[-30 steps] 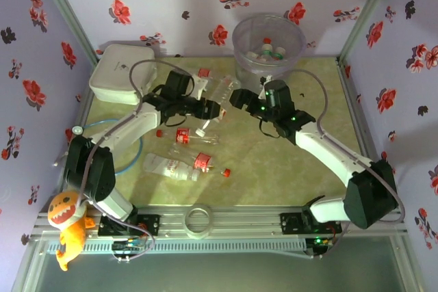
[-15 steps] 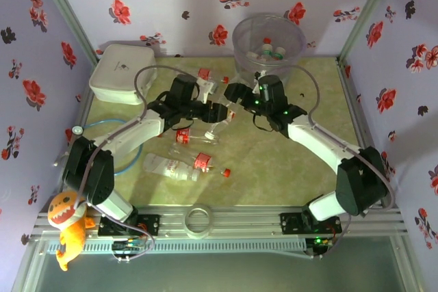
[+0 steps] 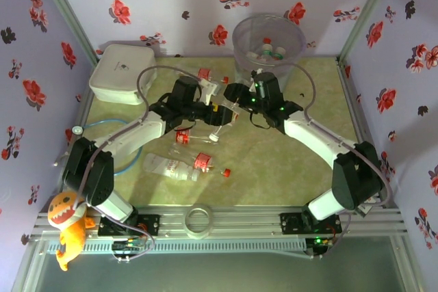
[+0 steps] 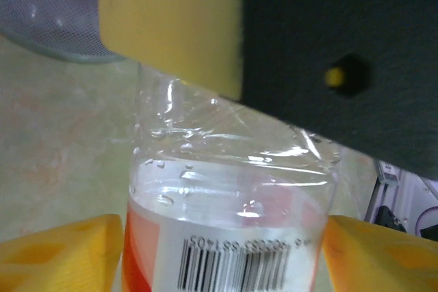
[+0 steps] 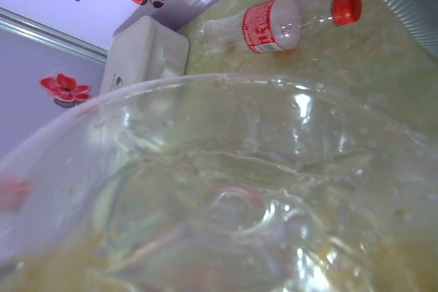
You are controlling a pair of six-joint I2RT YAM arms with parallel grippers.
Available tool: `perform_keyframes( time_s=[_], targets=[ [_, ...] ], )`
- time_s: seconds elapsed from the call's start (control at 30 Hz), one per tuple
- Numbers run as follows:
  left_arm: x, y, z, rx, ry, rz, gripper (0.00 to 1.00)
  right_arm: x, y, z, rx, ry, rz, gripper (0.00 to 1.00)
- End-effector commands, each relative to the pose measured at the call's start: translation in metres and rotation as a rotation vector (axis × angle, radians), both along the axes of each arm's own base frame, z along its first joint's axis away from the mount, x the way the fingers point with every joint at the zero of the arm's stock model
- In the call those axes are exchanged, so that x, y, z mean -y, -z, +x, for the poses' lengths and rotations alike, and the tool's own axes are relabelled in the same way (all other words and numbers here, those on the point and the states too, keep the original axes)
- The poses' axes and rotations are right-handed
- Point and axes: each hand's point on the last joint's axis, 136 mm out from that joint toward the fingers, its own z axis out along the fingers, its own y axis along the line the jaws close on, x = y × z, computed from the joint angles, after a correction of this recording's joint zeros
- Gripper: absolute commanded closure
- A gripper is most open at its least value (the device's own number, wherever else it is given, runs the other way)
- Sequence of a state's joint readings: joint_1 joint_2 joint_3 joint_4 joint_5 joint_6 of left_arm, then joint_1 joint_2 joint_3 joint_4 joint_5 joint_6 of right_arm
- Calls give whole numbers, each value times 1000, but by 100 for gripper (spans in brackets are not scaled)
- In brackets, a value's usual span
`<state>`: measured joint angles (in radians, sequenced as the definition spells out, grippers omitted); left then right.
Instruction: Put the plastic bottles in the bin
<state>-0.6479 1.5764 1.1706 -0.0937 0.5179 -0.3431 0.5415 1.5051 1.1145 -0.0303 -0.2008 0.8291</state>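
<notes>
plastic bottles: we see one clear bottle (image 3: pixel 220 122) raised between the two grippers at mid-table, white cap low, base end aimed toward the bin. four more lie on the table (image 3: pixel 274 169): a front bottle (image 3: pixel 179 167) with a red cap, another beside it, a middle bottle (image 3: pixel 182 135) under the left arm, and a back bottle (image 3: pixel 207 74) beside the white box.
bin: bin (image 3: pixel 239 59) stands at the back, right of centre. several bottles lie inside, and we pick out a red cap (image 3: pixel 266 41) and a green cap (image 3: pixel 280 50).
white box: white box (image 3: pixel 122 73) sits back left with its lid on, so we cannot see inside.
left gripper: left gripper (image 3: pixel 216 113) has yellow fingertips (image 4: pixel 61 251) on either side of the bottle's label. we cannot tell whether they press or merely flank it.
right gripper: right gripper (image 3: pixel 231 104) lays one yellow pad (image 4: pixel 171 18) against the bottle's clear end. we cannot tell whether it is clamped.
left wrist view: here we get the barcode and the droplets inside the clear bottle.
right wrist view: here we get its moulded base close up, with the back bottle lying beyond it near the white box.
</notes>
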Motion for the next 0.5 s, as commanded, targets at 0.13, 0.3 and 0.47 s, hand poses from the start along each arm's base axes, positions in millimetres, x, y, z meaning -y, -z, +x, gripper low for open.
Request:
perform_keyframes(
  time_s=[0.13,0.3,0.47],
  targets=[
    [-37,-43,-6,177,-35,-26,0,32,-64,-6,149,43,-151,39],
    [-64,-47,-8,184,-93,-37,0,58,-129,-3,288,72,-159,40],
    [-64,-31,-4,130,-117,-51,0,101,-195,24,437,220,-65,40]
  ],
)
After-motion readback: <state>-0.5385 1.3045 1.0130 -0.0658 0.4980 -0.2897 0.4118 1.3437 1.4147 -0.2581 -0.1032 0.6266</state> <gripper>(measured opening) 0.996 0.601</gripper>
